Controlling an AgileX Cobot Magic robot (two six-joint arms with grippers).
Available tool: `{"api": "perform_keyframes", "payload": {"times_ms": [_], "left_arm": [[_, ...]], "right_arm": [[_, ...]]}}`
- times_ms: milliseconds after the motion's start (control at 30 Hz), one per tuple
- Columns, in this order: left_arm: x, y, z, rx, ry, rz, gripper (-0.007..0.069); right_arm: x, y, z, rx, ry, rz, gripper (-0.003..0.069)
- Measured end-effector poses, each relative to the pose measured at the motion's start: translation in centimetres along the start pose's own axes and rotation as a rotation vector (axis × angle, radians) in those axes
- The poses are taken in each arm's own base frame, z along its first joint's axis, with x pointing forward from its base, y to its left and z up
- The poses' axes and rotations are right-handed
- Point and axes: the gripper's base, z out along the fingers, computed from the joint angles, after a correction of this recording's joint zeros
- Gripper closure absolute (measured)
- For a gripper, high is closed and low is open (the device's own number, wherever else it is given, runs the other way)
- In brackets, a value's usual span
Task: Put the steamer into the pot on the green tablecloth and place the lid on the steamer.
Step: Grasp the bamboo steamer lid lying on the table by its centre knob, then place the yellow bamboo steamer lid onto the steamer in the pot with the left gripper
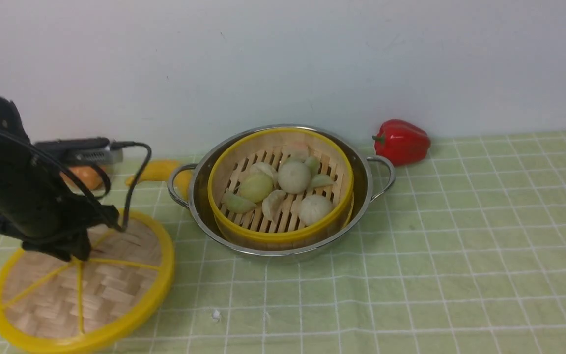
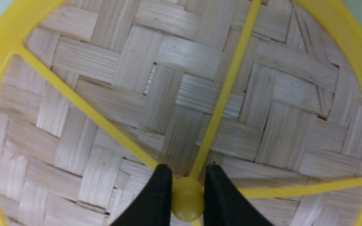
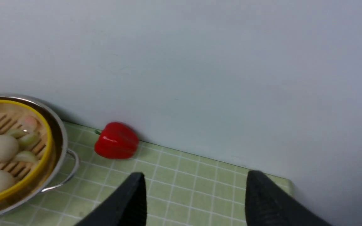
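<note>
The steamer (image 1: 278,237), holding pale buns and dumplings, sits inside the steel pot (image 1: 361,172) on the green tablecloth (image 1: 460,246), seen too in the right wrist view as steamer (image 3: 42,169) and pot (image 3: 62,131). The woven lid (image 1: 116,285) is at the near left of the cloth. My left gripper (image 1: 79,255) lifts it by its centre. In the left wrist view the two black fingers of the left gripper (image 2: 187,172) press both sides of the lid's (image 2: 181,78) yellow centre knob (image 2: 187,201). My right gripper (image 3: 195,185) hangs open over bare cloth, holding nothing.
A red bell pepper (image 1: 403,141) lies against the back wall, right of the pot. A yellow fruit (image 1: 157,169) and an orange one (image 1: 84,176) lie behind the left arm. The wall runs close behind the pot.
</note>
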Motion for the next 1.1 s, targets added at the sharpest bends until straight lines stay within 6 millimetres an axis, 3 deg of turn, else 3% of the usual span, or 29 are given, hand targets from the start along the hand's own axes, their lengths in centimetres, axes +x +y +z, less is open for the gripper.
{"api": "perform_keyframes", "payload": {"times_ms": [33,67,100,200,267,400,500,600,633,733,767,867,1100], "left_arm": [[-0.5,0.7,-2.6,-0.068,-0.036,-0.016,0.0508],[-0.6,0.7,-2.9,-0.074,-0.041,-0.018,0.0508],[-1.1,1.1,-5.2,-0.102,-0.082,-0.03,0.0508],[-2.0,0.5,-8.3,-0.091,-0.153,-0.016,0.0508],[-3.1,-1.6,-10.6,-0.037,-0.231,0.04,0.0508],[-4.4,-6.8,-12.2,0.072,-0.298,0.153,0.0508],[-5.6,-12.4,-11.4,0.13,-0.302,0.264,0.0508],[-6.7,-17.2,-9.1,0.16,-0.277,0.349,0.0508],[-6.6,-17.5,-9.4,0.164,-0.284,0.353,0.0508],[-8.0,-22.1,-5.8,0.161,-0.256,0.422,0.0508],[-8.0,-22.2,-6.0,0.164,-0.263,0.422,0.0508],[-9.2,-23.7,-3.7,0.134,-0.247,0.419,0.0508],[-10.4,-24.3,-1.1,0.104,-0.227,0.415,0.0508]], "right_arm": [[0.5,-0.4,-0.6,0.029,-0.006,-0.004,0.0233],[0.5,-0.5,-0.7,0.031,-0.007,-0.003,0.0233],[0.9,-0.7,-1.1,0.047,-0.012,0.003,0.0233],[1.5,-1.2,-2.3,0.066,-0.031,0.014,0.0233],[1.7,-1.4,-2.9,0.069,-0.044,0.022,0.0233],[1.9,-1.7,-3.9,0.07,-0.067,0.034,0.0233],[2.0,-1.8,-4.1,0.07,-0.073,0.039,0.0233],[2.0,-1.8,-4.1,0.07,-0.073,0.039,0.0233],[2.0,-1.8,-4.1,0.07,-0.073,0.039,0.0233],[2.0,-1.8,-4.1,0.07,-0.073,0.039,0.0233],[2.0,-1.8,-4.1,0.069,-0.073,0.039,0.0233],[2.0,-1.8,-4.1,0.065,-0.072,0.04,0.0233],[2.0,-1.7,-4.1,0.061,-0.072,0.042,0.0233]]}}
